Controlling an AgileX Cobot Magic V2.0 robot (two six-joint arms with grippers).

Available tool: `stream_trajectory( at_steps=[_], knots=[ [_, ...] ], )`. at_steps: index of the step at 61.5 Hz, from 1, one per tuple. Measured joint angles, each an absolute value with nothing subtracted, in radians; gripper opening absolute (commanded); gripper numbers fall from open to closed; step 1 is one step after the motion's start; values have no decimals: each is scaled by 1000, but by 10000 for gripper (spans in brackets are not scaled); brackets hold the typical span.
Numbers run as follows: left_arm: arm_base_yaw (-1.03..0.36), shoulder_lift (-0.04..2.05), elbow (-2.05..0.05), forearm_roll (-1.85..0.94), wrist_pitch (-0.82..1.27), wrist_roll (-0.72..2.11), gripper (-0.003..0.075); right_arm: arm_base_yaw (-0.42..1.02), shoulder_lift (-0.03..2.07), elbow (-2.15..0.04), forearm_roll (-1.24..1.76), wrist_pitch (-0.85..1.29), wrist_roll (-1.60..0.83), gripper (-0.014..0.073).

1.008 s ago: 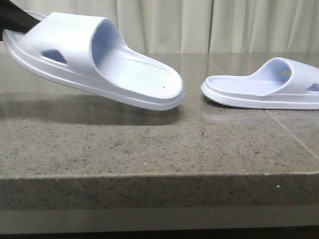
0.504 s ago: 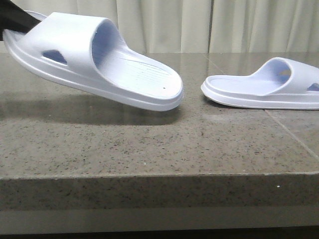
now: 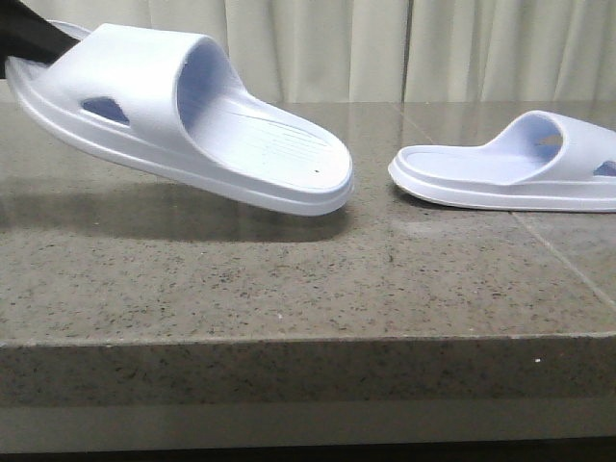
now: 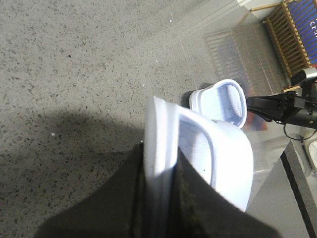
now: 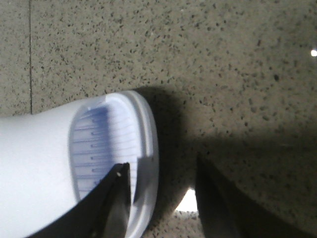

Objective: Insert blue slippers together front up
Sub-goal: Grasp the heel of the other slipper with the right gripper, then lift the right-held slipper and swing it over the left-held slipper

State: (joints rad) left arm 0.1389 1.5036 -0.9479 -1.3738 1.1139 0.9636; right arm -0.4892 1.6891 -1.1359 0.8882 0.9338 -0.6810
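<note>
One blue slipper (image 3: 192, 125) hangs tilted above the left of the table, one end dipping toward the middle. My left gripper (image 3: 27, 34) holds its raised end at the top left corner; in the left wrist view the left gripper (image 4: 161, 158) is shut on the thick sole rim of that slipper (image 4: 218, 158). The other blue slipper (image 3: 500, 173) lies flat, sole down, at the right, also seen as the far slipper (image 4: 220, 99). In the right wrist view my right gripper (image 5: 162, 166) is open, one finger over this slipper's (image 5: 44, 158) footbed and one outside its rim.
The speckled granite table (image 3: 289, 279) has its front edge (image 3: 308, 337) near me, and pale curtains (image 3: 385, 48) hang behind it. In the left wrist view my right arm (image 4: 282, 106) reaches in beyond the far slipper, and a wooden rack (image 4: 292, 29) stands off the table.
</note>
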Motion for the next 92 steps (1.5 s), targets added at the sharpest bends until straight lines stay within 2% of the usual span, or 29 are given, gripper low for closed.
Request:
stream_trajectory(
  at_steps=[17,24,37,50,69,92],
  knots=[
    [139,1504,-948,-1374,1114,964,-20,-489,1790,-1152,1037,1027,-794,321],
    [139,1504,-948,-1374,1114,964,-20,-479,1812,-1152,1074,1053,-817,228],
    [139,1504,-948,-1374,1114,965,-20,-451,1825,-1154,1083,1059,-830,120],
    [139,1504,-948,-1374,1114,965,-20,-451,1827,-1154,1091,1065,-831,-125],
    [139,1504,-948,-1374,1114,965,-20,-449,1765,-1154,1128,1093,-831,-113],
    [139,1504,-948,-1378,1114,965,-20,-449,1386,-1086,1130,1088,-778,-113]
  ],
)
